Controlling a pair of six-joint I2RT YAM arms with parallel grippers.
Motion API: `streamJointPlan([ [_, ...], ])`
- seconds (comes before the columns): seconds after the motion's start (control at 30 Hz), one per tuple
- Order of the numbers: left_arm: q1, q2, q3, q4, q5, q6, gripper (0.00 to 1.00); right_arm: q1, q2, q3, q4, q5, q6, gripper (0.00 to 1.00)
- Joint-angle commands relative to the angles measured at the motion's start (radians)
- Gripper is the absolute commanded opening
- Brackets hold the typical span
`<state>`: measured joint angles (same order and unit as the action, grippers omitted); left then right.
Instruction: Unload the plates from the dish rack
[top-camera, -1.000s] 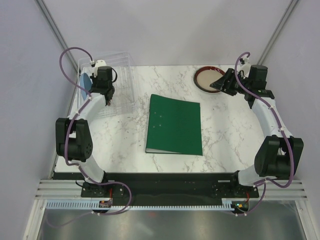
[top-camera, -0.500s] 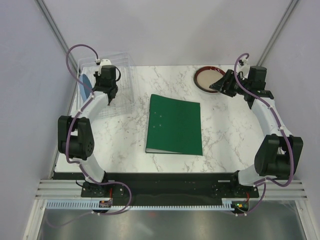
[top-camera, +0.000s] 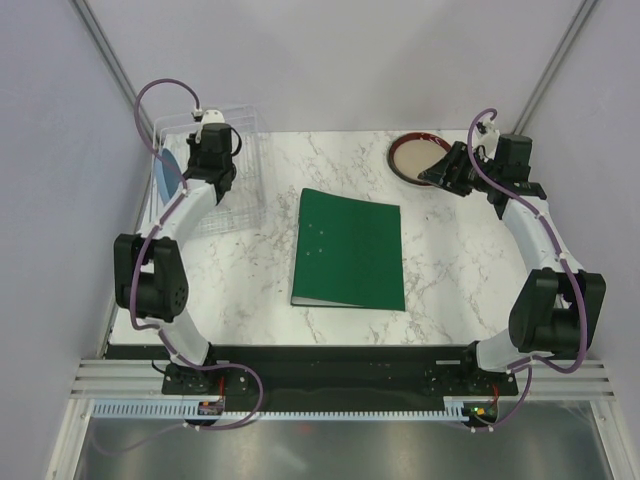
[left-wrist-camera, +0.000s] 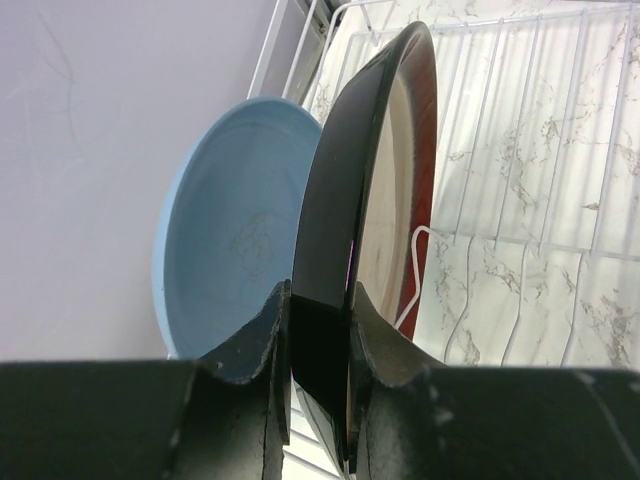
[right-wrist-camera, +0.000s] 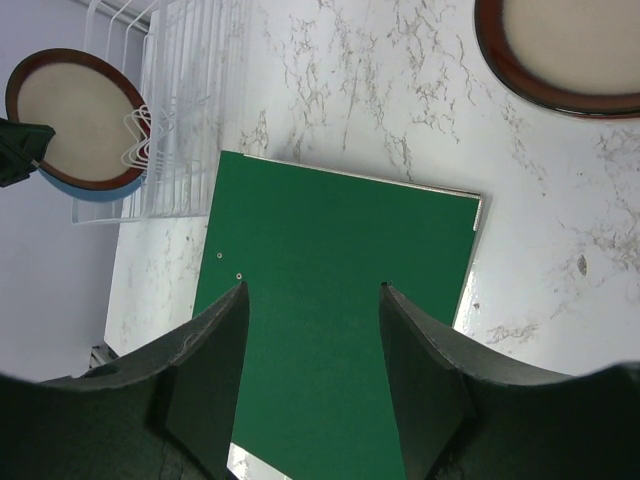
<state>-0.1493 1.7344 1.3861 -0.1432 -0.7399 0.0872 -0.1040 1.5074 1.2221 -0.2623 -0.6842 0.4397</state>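
Observation:
The clear dish rack (top-camera: 228, 180) stands at the table's back left. My left gripper (left-wrist-camera: 318, 290) is shut on the rim of a brown-rimmed plate (left-wrist-camera: 372, 190) with a cream centre, which stands on edge in the rack (left-wrist-camera: 520, 150). The light blue plate (left-wrist-camera: 230, 230) stands just left of it, also seen from above (top-camera: 167, 176). A second brown-rimmed plate (top-camera: 412, 158) lies flat at the back right. My right gripper (right-wrist-camera: 312, 290) is open and empty beside it, above the table. In the right wrist view the rack (right-wrist-camera: 190, 130) holds the gripped plate (right-wrist-camera: 75, 115). No red plate is visible.
A green binder (top-camera: 349, 248) lies flat mid-table, also under my right fingers in the wrist view (right-wrist-camera: 330, 250). The grey enclosure wall runs close behind and left of the rack. The flat brown-rimmed plate (right-wrist-camera: 570, 50) lies near the back edge.
My left gripper has shifted a little toward the back of the rack, still over the plates. The right arm has barely moved.

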Motion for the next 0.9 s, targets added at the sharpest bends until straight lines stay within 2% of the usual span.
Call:
streamJointPlan([
  [0.0, 0.005, -0.114, 0.096, 0.125, -0.144, 0.095, 0.02, 0.001, -0.021, -0.006, 0.026, -0.025, -0.019, 0.62],
  [0.37, 0.001, -0.191, 0.117, 0.137, -0.173, 0.166, 0.02, 0.001, -0.041, -0.009, 0.026, -0.032, -0.01, 0.62],
  [0.47, -0.015, -0.228, 0.122, 0.114, -0.139, 0.158, 0.02, 0.003, -0.046, -0.007, 0.026, -0.043, -0.009, 0.62],
  [0.53, -0.025, -0.249, 0.145, 0.053, -0.096, 0.096, 0.02, 0.012, -0.046, 0.007, 0.031, -0.054, -0.01, 0.62],
  [0.57, -0.038, -0.274, 0.152, -0.023, -0.032, 0.068, 0.02, 0.016, -0.042, 0.011, 0.029, -0.079, -0.009, 0.63],
  [0.63, -0.052, -0.311, 0.159, -0.076, 0.048, -0.03, 0.02, 0.044, -0.033, 0.031, 0.037, -0.106, -0.007, 0.63],
  [0.67, -0.058, -0.347, 0.157, -0.129, 0.147, -0.068, 0.02, 0.055, -0.032, 0.036, 0.038, -0.109, -0.006, 0.63],
  [0.7, -0.059, -0.363, 0.157, -0.15, 0.204, -0.149, 0.02, 0.078, -0.035, 0.04, 0.044, -0.109, -0.004, 0.63],
  [0.77, -0.064, -0.394, 0.154, -0.193, 0.355, -0.216, 0.02, 0.098, -0.039, 0.039, 0.06, -0.117, -0.001, 0.63],
  [0.87, -0.079, -0.446, 0.133, -0.223, 0.494, -0.315, 0.02, 0.144, -0.038, 0.016, 0.122, -0.156, 0.05, 0.63],
])
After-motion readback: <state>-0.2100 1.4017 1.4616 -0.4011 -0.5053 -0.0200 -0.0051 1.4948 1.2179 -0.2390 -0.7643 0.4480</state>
